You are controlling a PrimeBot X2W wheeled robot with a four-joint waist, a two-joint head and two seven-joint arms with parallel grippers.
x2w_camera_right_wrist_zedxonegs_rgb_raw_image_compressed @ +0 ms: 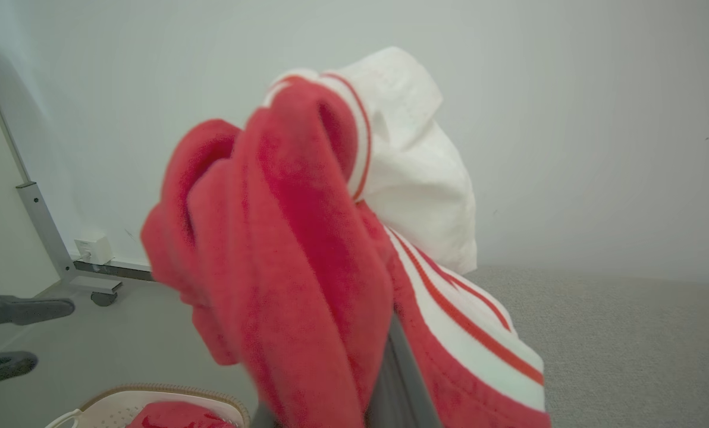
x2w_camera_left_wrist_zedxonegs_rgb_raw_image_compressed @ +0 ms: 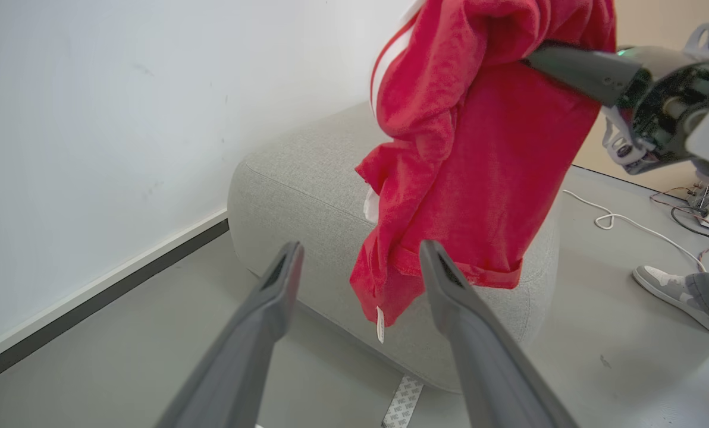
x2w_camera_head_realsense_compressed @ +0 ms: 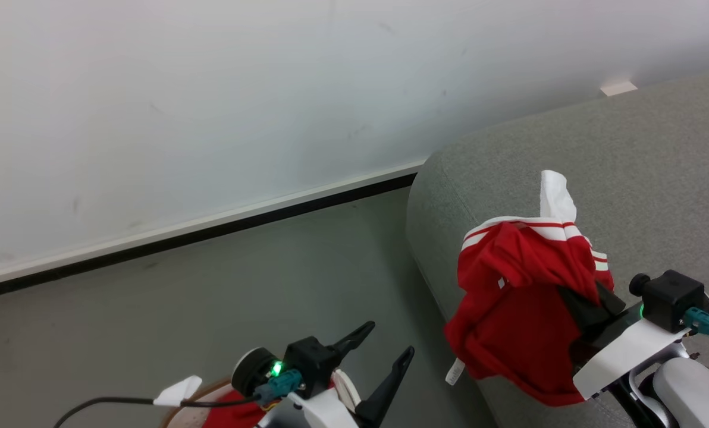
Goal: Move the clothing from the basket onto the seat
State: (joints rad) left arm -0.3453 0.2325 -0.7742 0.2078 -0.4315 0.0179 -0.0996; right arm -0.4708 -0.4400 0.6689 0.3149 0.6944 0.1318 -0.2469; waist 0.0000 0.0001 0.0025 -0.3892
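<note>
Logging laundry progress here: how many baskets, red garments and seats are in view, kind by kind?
Cream perforated plastic basket with brown rim: 1
Red-and-white fabric garments: 2 (one held aloft, one in that basket)
Light grey upholstered fabric seat: 1
Total: 4

The left gripper [x2w_camera_head_realsense_compressed: 390, 339] sits at the lower middle of the head view. Its two long dark fingers [x2w_camera_head_realsense_compressed: 390, 380] are spread wide and point up and to the right, with nothing between them. A green light [x2w_camera_head_realsense_compressed: 277, 368] glows on its black wrist block [x2w_camera_head_realsense_compressed: 310, 359]. The right gripper [x2w_camera_head_realsense_compressed: 583, 306] comes in from the lower right on a pale forearm [x2w_camera_head_realsense_compressed: 628, 351] angled up to the left. Its fingers are pressed together and buried in the clothing [x2w_camera_head_realsense_compressed: 509, 309], which hangs from them. In the left wrist view it reaches in from the upper right, pointing left.
</note>
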